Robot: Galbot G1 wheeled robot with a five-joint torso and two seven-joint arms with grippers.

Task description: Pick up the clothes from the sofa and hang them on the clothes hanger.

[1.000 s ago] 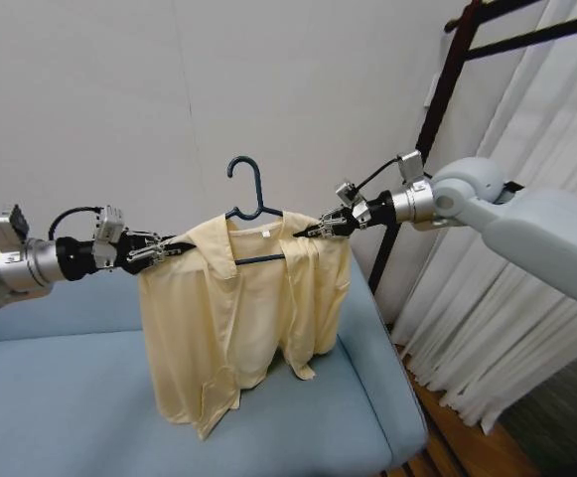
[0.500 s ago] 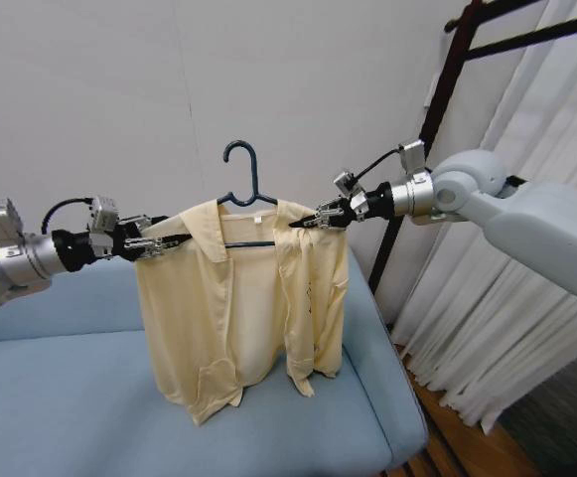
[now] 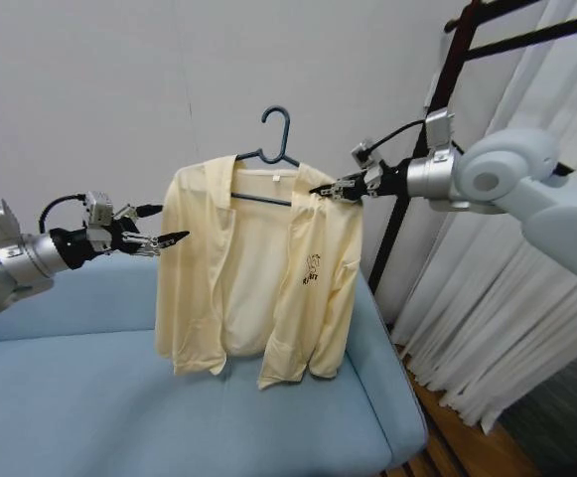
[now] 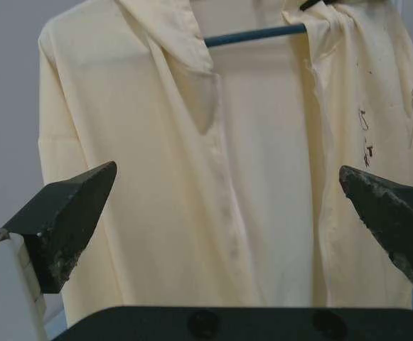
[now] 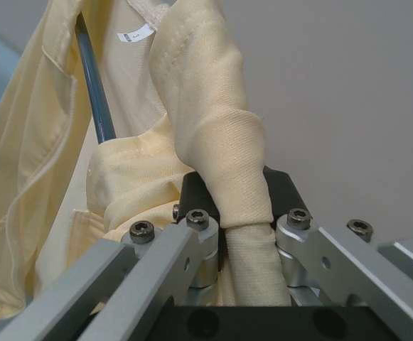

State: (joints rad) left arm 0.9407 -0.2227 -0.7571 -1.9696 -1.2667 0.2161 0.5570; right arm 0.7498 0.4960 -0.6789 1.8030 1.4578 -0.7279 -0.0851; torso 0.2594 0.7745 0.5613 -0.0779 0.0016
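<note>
The left tool (image 3: 169, 225) has let go of the yellow shirt (image 3: 268, 268) and hangs with its fingers spread just beside the sleeve. The right tool (image 3: 320, 189) alone pinches the shirt's shoulder on the blue hanger (image 3: 264, 200), now higher above the sofa (image 3: 70, 397). The small dark chest print (image 3: 314, 279) is unreadable. A dark rack (image 3: 445, 79) and white curtains (image 3: 526, 298) stand behind.

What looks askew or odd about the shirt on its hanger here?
The blue hanger sits slightly askew. The right gripper alone pinches the yellow shirt at one shoulder, and hook and bar lean. The left gripper is open, facing the shirt without holding it. The shirt front hangs open.
</note>
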